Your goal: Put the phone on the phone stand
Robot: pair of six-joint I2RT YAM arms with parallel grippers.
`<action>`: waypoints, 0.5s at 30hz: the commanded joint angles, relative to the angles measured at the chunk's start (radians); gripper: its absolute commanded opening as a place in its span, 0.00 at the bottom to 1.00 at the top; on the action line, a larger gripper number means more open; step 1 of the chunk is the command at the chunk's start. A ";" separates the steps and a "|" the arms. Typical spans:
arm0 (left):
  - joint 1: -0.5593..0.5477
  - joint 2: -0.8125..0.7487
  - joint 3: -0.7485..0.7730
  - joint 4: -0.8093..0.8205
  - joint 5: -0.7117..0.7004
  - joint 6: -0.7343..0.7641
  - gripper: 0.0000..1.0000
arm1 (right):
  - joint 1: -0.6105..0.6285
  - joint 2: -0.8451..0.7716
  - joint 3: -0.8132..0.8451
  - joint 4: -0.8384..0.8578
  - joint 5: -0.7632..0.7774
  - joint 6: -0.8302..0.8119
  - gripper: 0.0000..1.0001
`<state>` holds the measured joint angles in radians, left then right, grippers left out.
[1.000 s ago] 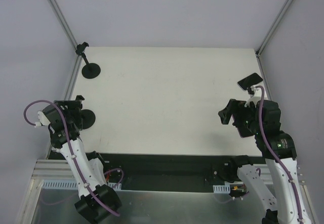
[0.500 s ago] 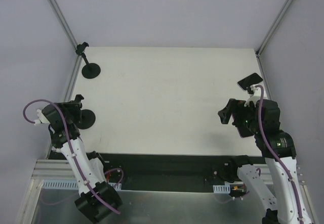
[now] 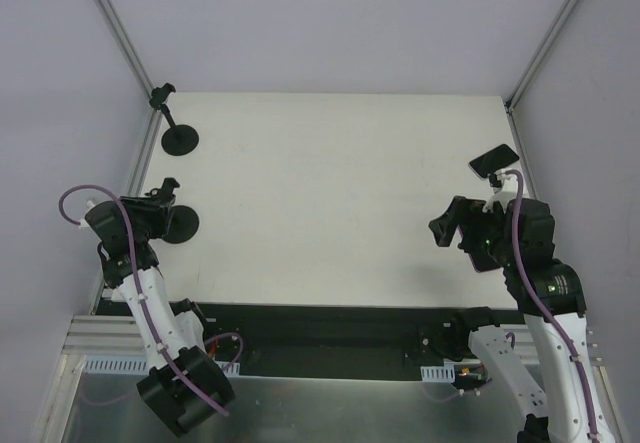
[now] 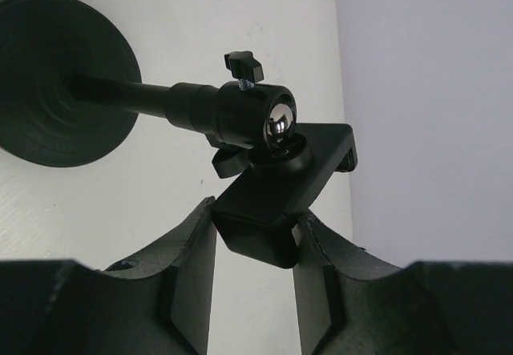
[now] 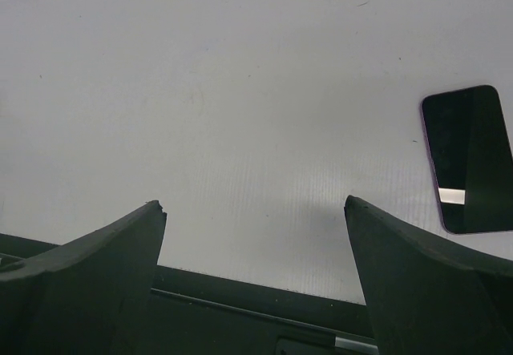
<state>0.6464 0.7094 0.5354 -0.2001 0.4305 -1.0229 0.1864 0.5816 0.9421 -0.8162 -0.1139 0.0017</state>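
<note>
The phone (image 3: 494, 159), dark and glossy with a pinkish edge, lies flat at the table's right edge, also at the right of the right wrist view (image 5: 469, 159). My right gripper (image 3: 452, 225) hovers near it, open and empty (image 5: 255, 207). The phone stand (image 3: 178, 225) stands near the left edge. Its round base (image 4: 56, 90), stem and ball joint show in the left wrist view. My left gripper (image 3: 160, 199) is shut on the stand's top clip (image 4: 280, 187), whose lower corner sits pinched between the fingertips of that gripper (image 4: 255, 227).
A second, similar stand (image 3: 180, 140) is at the back left corner. Grey walls and metal frame posts (image 3: 118, 43) enclose the white table (image 3: 330, 193). A dark strip (image 3: 320, 323) runs along the near edge.
My left gripper has closed onto the stand's clip and shifted slightly right and back, the stand's base moving with it. The right arm and phone have stayed put.
</note>
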 commanded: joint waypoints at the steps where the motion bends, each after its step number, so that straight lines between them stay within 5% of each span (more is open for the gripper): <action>1: -0.135 0.057 0.000 0.133 0.234 0.033 0.00 | -0.004 0.020 0.012 0.069 -0.047 0.034 0.96; 15: -0.723 0.360 0.218 0.136 0.332 0.222 0.00 | -0.004 0.073 -0.071 0.058 -0.007 0.046 0.96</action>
<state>0.0322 1.0168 0.6670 -0.1093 0.6922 -0.8433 0.1864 0.6384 0.8654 -0.7818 -0.1295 0.0345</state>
